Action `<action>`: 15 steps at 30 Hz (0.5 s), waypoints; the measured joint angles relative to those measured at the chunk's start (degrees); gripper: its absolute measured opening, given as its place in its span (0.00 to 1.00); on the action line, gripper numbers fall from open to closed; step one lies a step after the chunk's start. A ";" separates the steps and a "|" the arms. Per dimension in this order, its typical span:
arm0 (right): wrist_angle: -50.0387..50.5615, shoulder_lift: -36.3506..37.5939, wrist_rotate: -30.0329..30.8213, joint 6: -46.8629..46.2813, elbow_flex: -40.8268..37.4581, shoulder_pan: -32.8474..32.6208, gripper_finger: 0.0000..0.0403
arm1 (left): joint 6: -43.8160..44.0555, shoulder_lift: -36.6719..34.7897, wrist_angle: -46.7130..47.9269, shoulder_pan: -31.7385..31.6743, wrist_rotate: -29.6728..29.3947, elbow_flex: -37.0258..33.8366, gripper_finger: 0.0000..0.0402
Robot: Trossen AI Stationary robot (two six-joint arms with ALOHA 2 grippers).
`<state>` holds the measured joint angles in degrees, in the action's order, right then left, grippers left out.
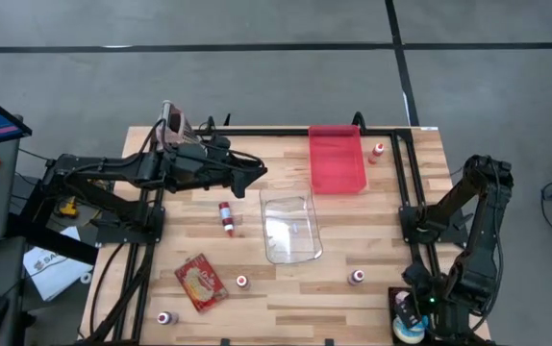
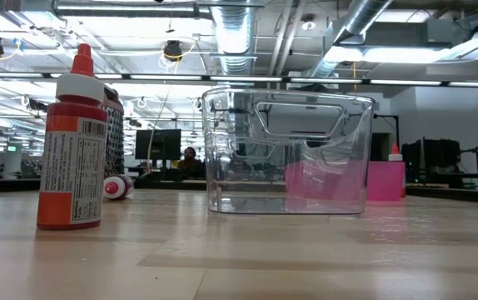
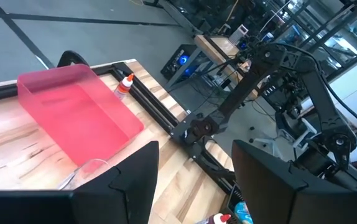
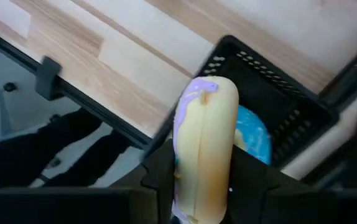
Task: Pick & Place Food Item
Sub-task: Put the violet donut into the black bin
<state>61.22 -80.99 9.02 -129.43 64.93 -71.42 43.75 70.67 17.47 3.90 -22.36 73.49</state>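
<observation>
A pale yellow food item [image 4: 206,143] with a purple mark at its free end sits between the fingers of my right gripper [image 4: 206,186], above a black mesh basket [image 4: 272,93] at the table's near right corner [image 1: 411,312]. A blue item [image 4: 253,134] lies in that basket. My left gripper [image 3: 197,186] hangs open and holds nothing, above the table's far middle [image 1: 252,173], facing a red bin [image 3: 79,112]. A clear bin [image 1: 290,228] stands at the table's middle. Neither gripper shows in the low view. My right gripper pinches the pale yellow item by its two long sides [image 4: 185,174] between its two fingers. The fingers point steeply down and run along the item. Its purple-marked end [image 4: 203,90] sticks out past the fingertips, clear of the basket below.
Small red bottles lie about: one [image 1: 226,215] left of the clear bin, others [image 1: 241,282] [image 1: 356,277] [image 1: 167,317] near the front, and one [image 1: 379,151] beside the red bin [image 1: 337,159]. A red snack pack [image 1: 201,282] lies front left. Black rails [image 1: 406,183] edge the table.
</observation>
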 joint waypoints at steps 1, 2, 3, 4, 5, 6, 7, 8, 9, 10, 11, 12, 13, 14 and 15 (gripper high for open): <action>0.39 0.00 -0.02 0.04 0.00 -0.37 0.27 | 0.02 0.00 0.00 0.00 -0.17 0.00 0.50; 0.60 0.00 -0.12 0.19 0.00 -0.71 0.27 | 0.09 0.00 0.00 0.00 -0.20 0.00 0.50; 0.78 0.00 -0.16 0.27 0.00 -1.07 0.27 | 0.14 0.00 0.00 0.00 -0.20 0.00 0.50; 1.09 0.00 -0.16 0.64 0.00 -1.50 0.27 | 0.17 0.00 0.00 0.00 -0.20 0.00 0.50; 1.62 0.00 -0.13 0.78 0.00 -1.95 0.27 | 0.24 0.00 0.00 0.00 -0.19 0.00 0.50; 2.45 0.00 -0.13 0.85 0.00 -2.40 0.27 | 0.26 0.00 0.00 0.00 -0.20 0.00 0.50; 3.38 0.00 -0.16 0.87 0.00 -2.85 0.27 | 0.27 0.00 0.00 0.00 -0.20 0.00 0.50; 4.21 0.00 -0.16 0.95 0.00 -3.32 0.27 | 0.28 0.00 0.00 0.00 -0.20 0.00 0.50; 4.81 0.00 -0.14 1.47 0.00 -3.74 0.27 | 0.31 0.00 -0.02 0.00 -0.20 0.00 0.50; 5.21 0.00 -0.16 2.13 0.00 -4.10 0.27 | 0.51 0.00 -0.02 0.00 -0.20 0.00 0.50; 5.60 0.00 -0.14 2.81 0.00 -4.49 0.27 | 0.72 0.00 -0.02 0.00 -0.25 0.00 0.50; 5.89 -0.02 -0.12 3.63 0.00 -4.82 0.27 | 0.73 0.00 -0.02 0.00 -0.27 0.00 0.50; 6.04 -0.15 -0.10 4.41 0.01 -5.08 0.27 | 0.84 0.00 -0.02 0.00 -0.27 0.00 0.50; 6.07 -0.39 -0.07 4.97 0.02 -5.31 0.27 | 1.34 0.00 -0.02 0.00 -0.29 0.00 0.50; 6.04 -0.84 -0.02 5.36 0.02 -5.62 0.27 | 1.57 0.00 -0.02 0.00 -0.29 0.00 0.50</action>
<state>67.26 -81.83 8.99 -124.07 64.95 -77.04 45.31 70.67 17.45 3.90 -22.65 73.49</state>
